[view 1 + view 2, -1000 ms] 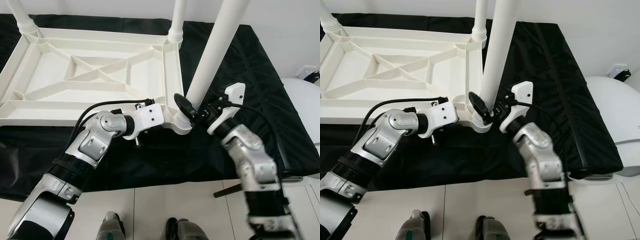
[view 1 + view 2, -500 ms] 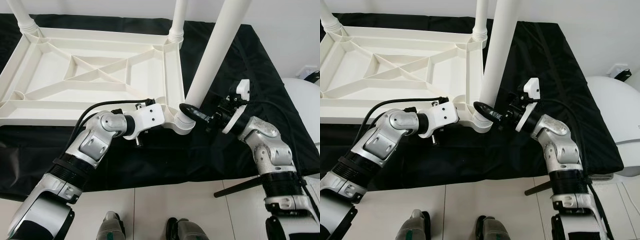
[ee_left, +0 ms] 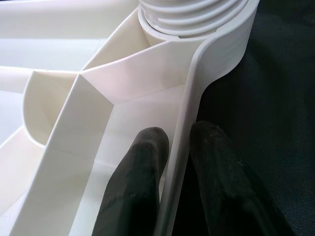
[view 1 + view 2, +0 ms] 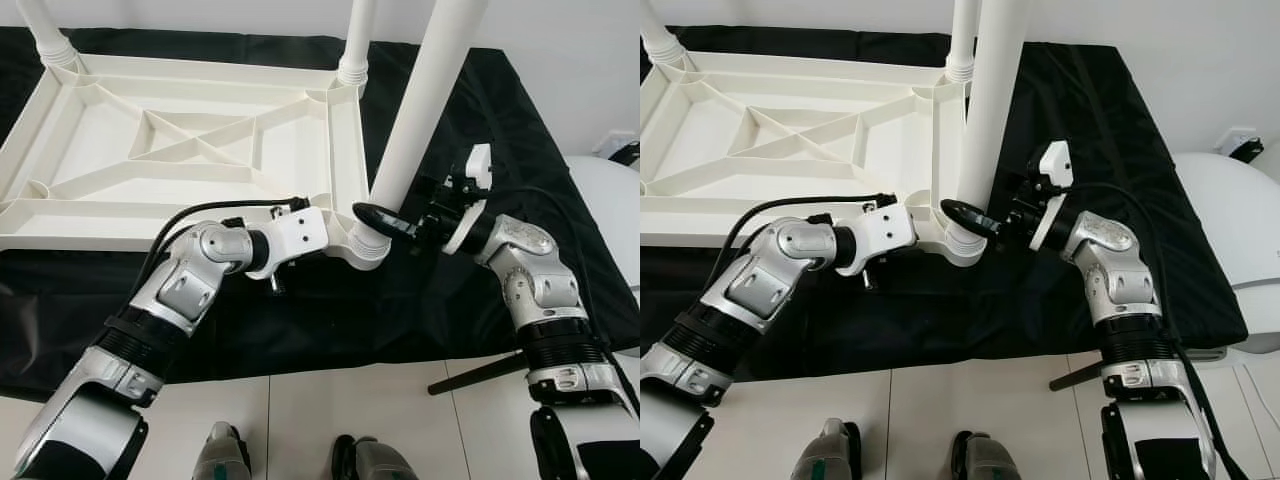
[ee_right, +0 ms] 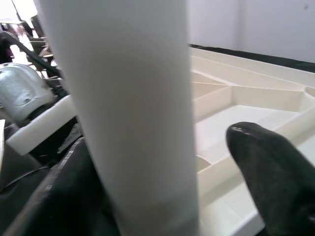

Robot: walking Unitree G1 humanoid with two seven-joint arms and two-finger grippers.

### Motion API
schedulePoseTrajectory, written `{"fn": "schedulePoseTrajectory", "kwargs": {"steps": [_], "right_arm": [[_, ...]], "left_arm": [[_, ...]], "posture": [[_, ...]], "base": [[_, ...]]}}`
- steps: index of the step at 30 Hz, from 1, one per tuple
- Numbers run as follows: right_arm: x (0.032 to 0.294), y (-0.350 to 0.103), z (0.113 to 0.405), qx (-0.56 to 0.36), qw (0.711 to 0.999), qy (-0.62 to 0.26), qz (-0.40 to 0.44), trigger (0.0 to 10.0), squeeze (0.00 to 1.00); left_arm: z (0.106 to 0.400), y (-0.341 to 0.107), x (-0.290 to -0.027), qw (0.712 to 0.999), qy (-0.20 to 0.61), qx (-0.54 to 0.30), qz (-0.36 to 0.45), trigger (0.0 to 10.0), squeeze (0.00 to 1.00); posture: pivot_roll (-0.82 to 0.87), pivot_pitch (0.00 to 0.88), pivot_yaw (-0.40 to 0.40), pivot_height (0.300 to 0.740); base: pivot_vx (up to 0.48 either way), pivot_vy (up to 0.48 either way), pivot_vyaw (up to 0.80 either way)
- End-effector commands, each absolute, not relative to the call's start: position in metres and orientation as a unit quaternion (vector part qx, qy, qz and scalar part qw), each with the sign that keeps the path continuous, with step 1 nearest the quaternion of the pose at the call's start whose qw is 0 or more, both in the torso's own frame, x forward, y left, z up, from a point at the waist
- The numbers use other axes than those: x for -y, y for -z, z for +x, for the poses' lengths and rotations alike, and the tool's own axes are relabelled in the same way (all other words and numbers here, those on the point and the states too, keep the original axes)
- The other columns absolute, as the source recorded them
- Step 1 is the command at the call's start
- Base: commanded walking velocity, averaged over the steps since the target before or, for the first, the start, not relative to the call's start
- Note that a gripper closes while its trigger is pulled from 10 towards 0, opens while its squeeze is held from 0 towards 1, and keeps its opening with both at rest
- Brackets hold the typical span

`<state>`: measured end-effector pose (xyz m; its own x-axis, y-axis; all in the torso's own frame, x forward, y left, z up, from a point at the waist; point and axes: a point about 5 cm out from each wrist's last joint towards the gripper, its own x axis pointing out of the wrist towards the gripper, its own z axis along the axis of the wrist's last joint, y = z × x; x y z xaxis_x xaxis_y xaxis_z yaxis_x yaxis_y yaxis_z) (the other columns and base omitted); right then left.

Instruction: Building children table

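Upturned tabletop (image 4: 190, 150) lies on black-draped desk (image 4: 520, 150). Left hand (image 3: 178, 147) pinches its rim beside corner socket. Right hand (image 5: 162, 162), fingers spread, straddles upright leg (image 4: 420, 100) near socket.

My white plastic children's table (image 4: 200, 150) lies upside down on the black-covered surface (image 4: 520, 150), ribbed underside up. Its legs stand upright in the corner sockets; the nearest leg (image 4: 420, 110) sits in the near right socket (image 4: 365, 245).

Leg (image 4: 425, 95) tops beyond frame edge.
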<state>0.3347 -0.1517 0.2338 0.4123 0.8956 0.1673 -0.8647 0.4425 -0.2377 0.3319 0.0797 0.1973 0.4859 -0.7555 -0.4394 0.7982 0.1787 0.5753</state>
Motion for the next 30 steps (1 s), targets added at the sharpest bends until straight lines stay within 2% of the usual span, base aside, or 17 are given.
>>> {"fn": "schedulePoseTrajectory", "kwargs": {"steps": [1,4,5,19,21,30], "right_arm": [[0.148,-0.235,0.336,0.138,0.831,-0.536,-0.066,4.2,0.00],[0.148,-0.235,0.336,0.138,0.831,-0.536,-0.066,4.2,0.00],[0.148,-0.235,0.336,0.138,0.824,-0.545,-0.068,0.0,0.00],[0.154,-0.229,0.330,0.130,0.817,-0.556,-0.081,0.0,0.00],[0.155,-0.224,0.325,0.128,0.829,-0.541,-0.066,0.0,0.00],[0.154,-0.214,0.316,0.129,0.849,-0.511,-0.039,0.0,0.00]], "left_arm": [[0.329,-0.199,-0.076,0.758,0.513,-0.016,0.403,10.0,0.00],[0.329,-0.199,-0.076,0.758,0.513,-0.016,0.403,10.0,0.00],[0.329,-0.199,-0.076,0.758,0.513,-0.016,0.403,10.0,0.00],[0.326,-0.195,-0.075,0.754,0.518,-0.018,0.403,10.0,0.00],[0.324,-0.193,-0.073,0.751,0.524,-0.019,0.402,10.0,0.00],[0.320,-0.189,-0.070,0.745,0.532,-0.022,0.402,10.0,0.00]], "posture": [[0.09,0.210,-0.022,0.740],[0.09,0.210,-0.022,0.740],[0.09,0.208,-0.023,0.740],[0.08,0.200,-0.025,0.740],[0.07,0.201,-0.026,0.740],[0.07,0.209,-0.022,0.740]], "base": [[0.000,0.000,0.00],[0.000,0.000,0.00],[0.000,0.000,0.00],[0.000,0.000,0.00],[0.000,0.000,0.00],[0.000,0.000,0.00]]}}
